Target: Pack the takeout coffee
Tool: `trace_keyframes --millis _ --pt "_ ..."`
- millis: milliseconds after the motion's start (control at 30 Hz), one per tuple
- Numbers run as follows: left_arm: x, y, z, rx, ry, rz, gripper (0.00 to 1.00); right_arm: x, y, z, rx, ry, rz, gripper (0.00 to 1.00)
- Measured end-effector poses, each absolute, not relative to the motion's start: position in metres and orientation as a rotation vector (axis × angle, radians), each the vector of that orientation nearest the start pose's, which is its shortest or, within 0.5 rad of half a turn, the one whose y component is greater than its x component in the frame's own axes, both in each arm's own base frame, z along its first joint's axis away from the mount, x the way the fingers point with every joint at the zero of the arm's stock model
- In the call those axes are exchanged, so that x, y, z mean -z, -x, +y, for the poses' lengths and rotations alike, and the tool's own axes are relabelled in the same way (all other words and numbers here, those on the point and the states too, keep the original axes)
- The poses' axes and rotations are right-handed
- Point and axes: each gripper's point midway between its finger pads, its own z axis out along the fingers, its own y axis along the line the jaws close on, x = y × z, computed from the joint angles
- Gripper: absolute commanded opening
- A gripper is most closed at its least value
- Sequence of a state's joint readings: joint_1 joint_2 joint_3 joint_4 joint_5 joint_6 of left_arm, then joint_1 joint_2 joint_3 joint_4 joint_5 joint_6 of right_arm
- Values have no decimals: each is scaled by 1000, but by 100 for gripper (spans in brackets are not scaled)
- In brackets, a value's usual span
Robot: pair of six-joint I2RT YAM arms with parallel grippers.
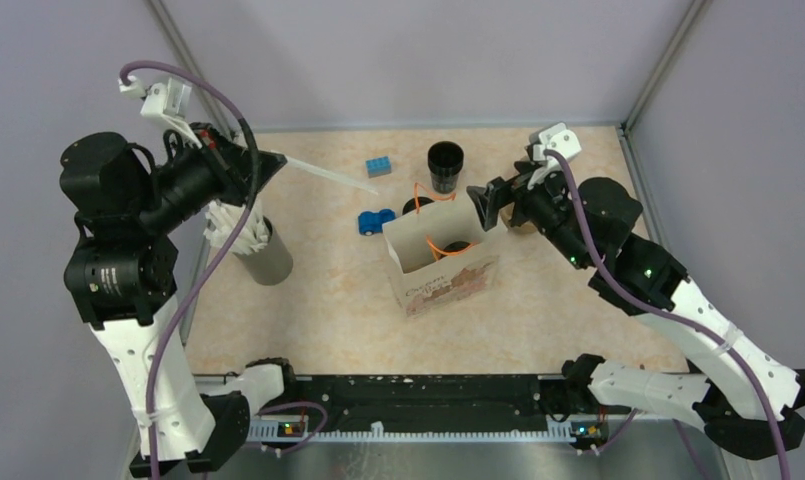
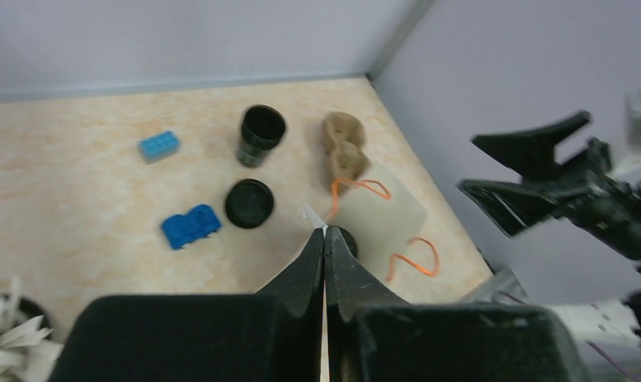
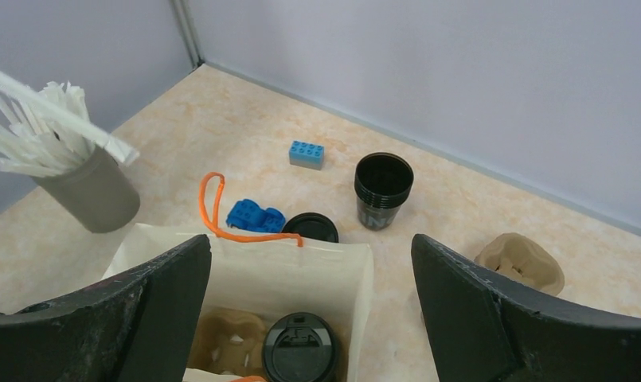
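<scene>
Top external view: the takeout coffee cup (image 1: 445, 165) stands upright and uncovered on the worktop (image 1: 308, 290), at 12 o'clock from the paper bag (image 1: 448, 285) and a little apart from it. Its flat black lid (image 1: 415, 206) lies on the worktop at 7 o'clock from the cup, just beside the bag's far edge and partly hidden by it.

The left gripper (image 1: 278, 158) is raised at 10 o'clock from the bag, its jaws pinched together on a white straw (image 1: 328, 175) that points toward 3 o'clock. Below it, a grey cup (image 1: 266, 262) filled with more white straws stands at 9 o'clock from the bag.

The right gripper (image 1: 488, 205) hangs at the bag's 1 o'clock corner with its jaws spread wide, holding nothing.

From the right wrist, the open bag holds a lidded black cup (image 3: 301, 350) beside a brown pulp insert (image 3: 225, 342), and an orange handle (image 3: 213, 211) flops over the bag's far edge. A loose pulp carrier (image 3: 520, 261) lies on the worktop at 4 o'clock from the coffee cup.

A blue toy car (image 1: 374, 220) sits just at 9 o'clock of the lid, and a blue brick (image 1: 379, 166) lies at 9 o'clock of the cup.
</scene>
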State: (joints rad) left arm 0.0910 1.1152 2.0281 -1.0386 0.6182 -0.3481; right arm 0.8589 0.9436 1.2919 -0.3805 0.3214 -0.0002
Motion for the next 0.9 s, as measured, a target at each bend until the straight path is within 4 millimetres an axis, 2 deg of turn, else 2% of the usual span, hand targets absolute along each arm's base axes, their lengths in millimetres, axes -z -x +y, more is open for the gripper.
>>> trace_keyframes --millis 167,300,467,700,900 --pt "-515 -206 -125 960 -224 1724 0 -421 -249 201 -406 424 1548 94" --pt "-495 -206 -137 1097 -256 1745 0 -423 -249 200 -405 416 1542 94" --pt "-461 -219 -144 1236 -220 1785 0 -424 -249 198 -406 403 1541 94" --pt "-437 -244 -144 1287 -176 1749 0 -431 -243 192 -430 375 1525 94" --pt "-402 -258 -150 1350 -113 1767 0 -432 -239 182 -416 354 1530 94"
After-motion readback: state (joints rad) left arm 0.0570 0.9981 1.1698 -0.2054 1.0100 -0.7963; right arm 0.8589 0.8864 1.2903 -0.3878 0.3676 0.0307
